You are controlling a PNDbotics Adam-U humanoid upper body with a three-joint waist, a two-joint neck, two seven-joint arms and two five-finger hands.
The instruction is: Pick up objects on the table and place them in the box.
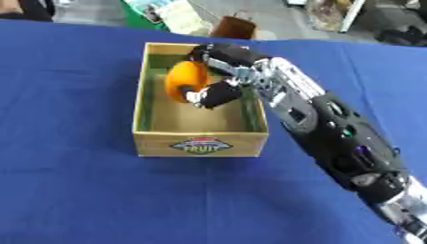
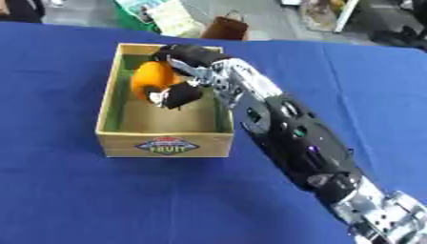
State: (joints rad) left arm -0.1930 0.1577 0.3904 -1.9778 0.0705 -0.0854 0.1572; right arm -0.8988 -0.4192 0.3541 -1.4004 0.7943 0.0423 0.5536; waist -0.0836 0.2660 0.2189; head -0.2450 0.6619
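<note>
Reaching in from the lower right of the frame, the robot's right arm (image 1: 333, 133) stretched diagonally up to the wooden box (image 1: 200, 143), which sat just above the middle of the picture on the blue tablecloth (image 1: 75, 190). The right hand (image 1: 218, 76) hung over the box's open top, near its far right corner, with the fingers and thumb curled round an orange round object (image 1: 185, 80). One dark fingertip (image 1: 218, 95) showed below the object, toward the box's middle, and the rest of the hand arched over it from behind. The orange object was inside the outline of the box, in its far half, held in the hand; whether it touched the floor of the box could not be told. The floor of the box nearer the camera showed bare brown, and the inner walls looked greenish. A label (image 2: 169, 146) with the word FRUIT was on the near outer wall. The arm crossed over the box's right wall.

Beyond the far edge of the table, at the top of the frame, stood a brown bag (image 2: 225, 28) and some green and white printed items (image 1: 171, 14). The left hand showed in neither view.
</note>
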